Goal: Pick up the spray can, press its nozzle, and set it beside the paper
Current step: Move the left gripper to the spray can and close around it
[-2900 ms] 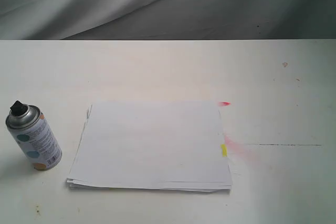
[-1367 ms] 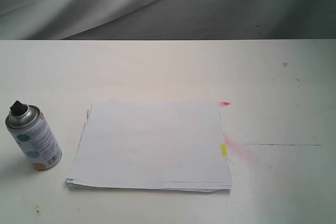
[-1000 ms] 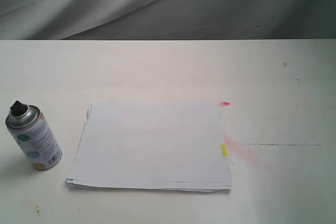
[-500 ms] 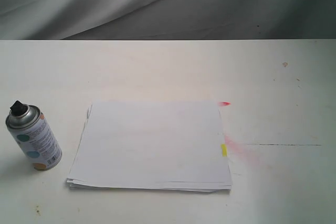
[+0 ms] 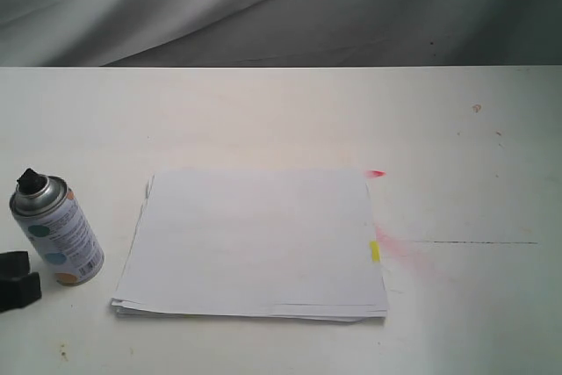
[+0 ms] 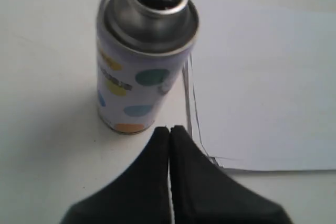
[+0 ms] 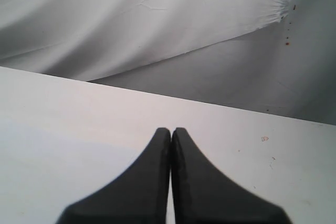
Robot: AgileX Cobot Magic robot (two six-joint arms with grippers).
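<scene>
Your left end effector (image 6: 169, 129) has its two black fingers pressed together, with nothing between them. In the exterior view it shows at the left edge of the worktop (image 5: 263, 111), low and just beside the foot of the spray can (image 5: 55, 230). From the left wrist view the fingertips point just to the right of the can's base; you cannot tell from these views whether they touch it.

The can stands upright on the worktop, its black nozzle (image 5: 32, 180) on top of the silver dome, the teal and orange dots of the label facing the camera. It sits to the left of the paper (image 5: 255, 243), near the stack's left edge but apart from it.

The paper lies flat in the middle of the worktop, its sheets slightly fanned at the near edge, with a yellow tab (image 5: 374, 251) on the right side. A red mark (image 5: 376, 173) sits at its far right corner.

Your right end effector (image 7: 171, 130) is also pressed together and empty, above bare worktop, facing the grey cloth (image 7: 157, 35) behind.
</scene>
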